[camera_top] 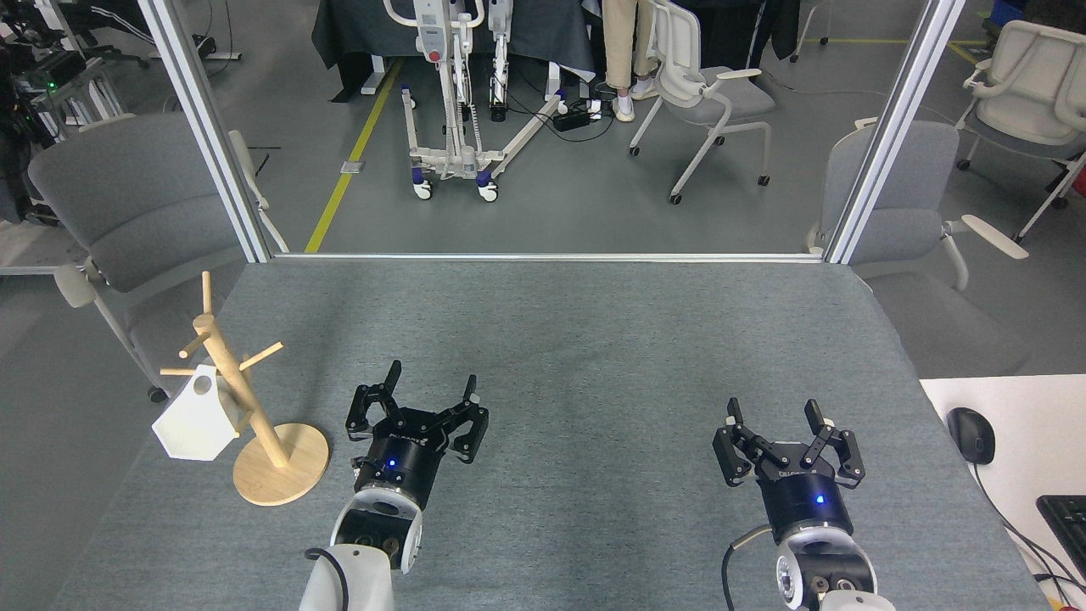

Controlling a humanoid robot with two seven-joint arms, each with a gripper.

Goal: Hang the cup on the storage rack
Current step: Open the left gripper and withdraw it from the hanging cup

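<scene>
The left gripper (430, 382) is held spread and empty above the grey surface (594, 339), just right of the storage rack (246, 407). The right gripper (773, 413) is likewise spread and empty, well apart to the right of the rack. The cup (193, 420) is hung on a low peg on the rack's left side, clear of both grippers.

cup (194, 422) on storage rack (254, 406), table (594, 339) left | tools right of rack
</scene>
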